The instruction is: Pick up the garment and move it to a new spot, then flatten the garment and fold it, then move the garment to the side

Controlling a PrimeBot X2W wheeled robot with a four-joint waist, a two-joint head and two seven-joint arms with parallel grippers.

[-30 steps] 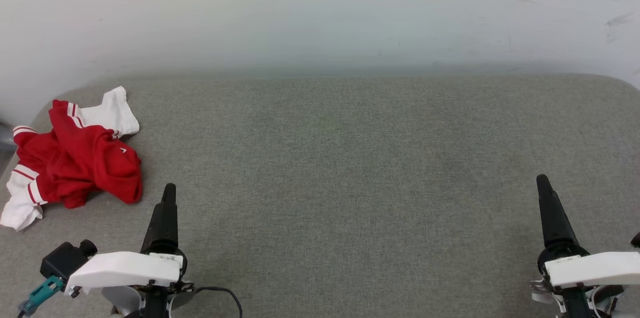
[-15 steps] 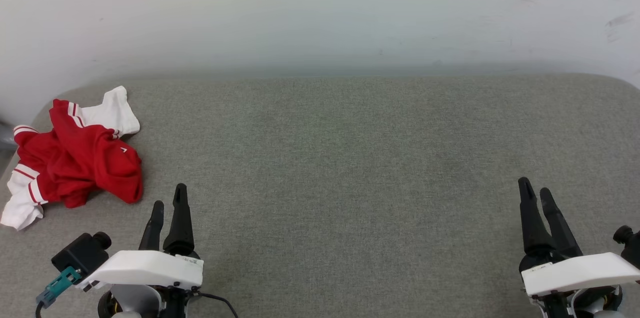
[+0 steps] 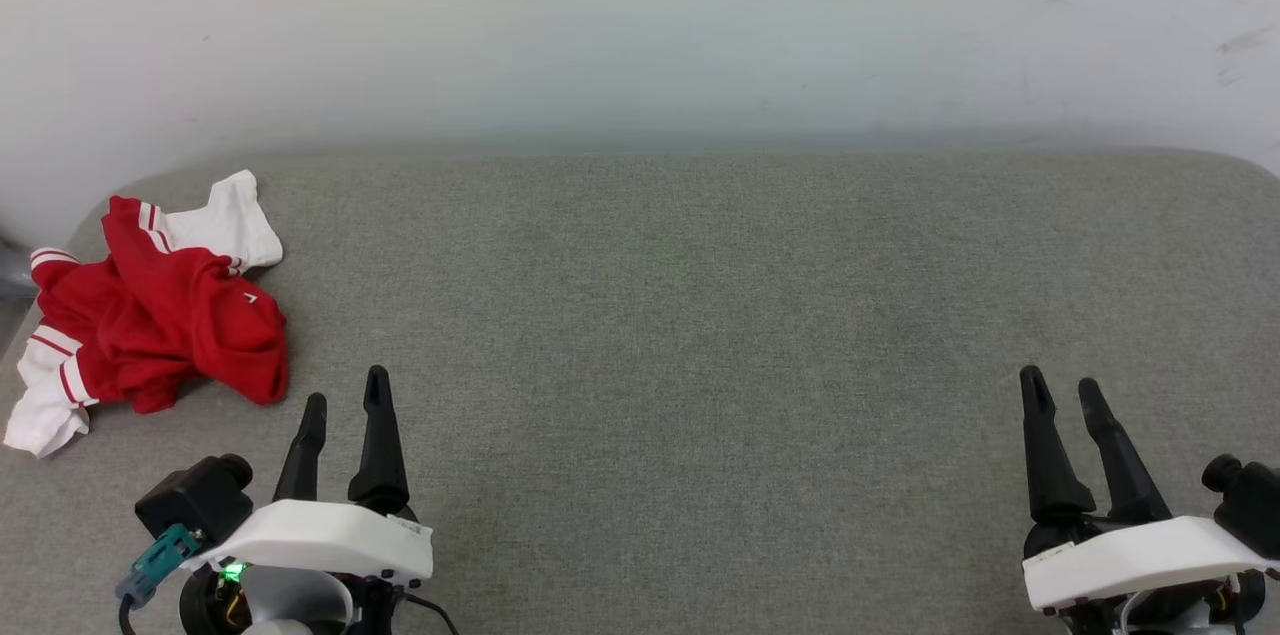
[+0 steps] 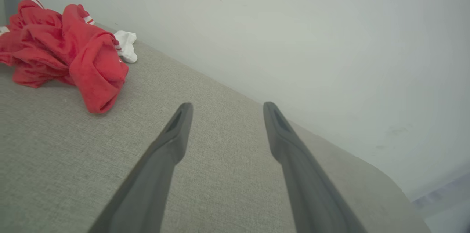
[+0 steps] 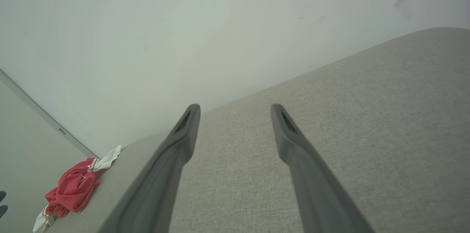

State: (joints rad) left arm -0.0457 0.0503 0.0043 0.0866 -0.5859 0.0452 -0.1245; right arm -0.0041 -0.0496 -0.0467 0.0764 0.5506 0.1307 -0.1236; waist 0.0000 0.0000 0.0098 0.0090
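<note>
Red jersey cloth with white short sleeves and red-white striped trim: the garment [image 3: 160, 315] lies crumpled in a heap at the left end of the grey woven-fabric surface [image 3: 680, 295], close to its edge. It sits just where it sat a second ago, and nothing has touched it.

What has changed is your two wrists. A second ago each end effector showed edge-on in the head view, one dark finger hiding the other. Both have since rolled, so you now see two fingers apiece. The left end effector [image 3: 346, 387] stands spread wide and empty. The right end effector [image 3: 1059, 380] is the same, wide apart and holding nothing. Each has also drifted a little inward along the near edge.

The left wrist view confirms the spread fingers over bare cloth, with the garment [image 4: 66, 49] ahead and off to their left, near but apart. In the right wrist view the garment [image 5: 73, 189] is small and well away, at the surface's opposite end.

I judge this to be readying, not reaching: the pick-up has not begun. Your left arm is the nearer one, and it must travel forward and leftward to meet the heap. The broad bare middle looks like the natural new spot. Because the heap is bunched, a pinch may gather several layers.
</note>
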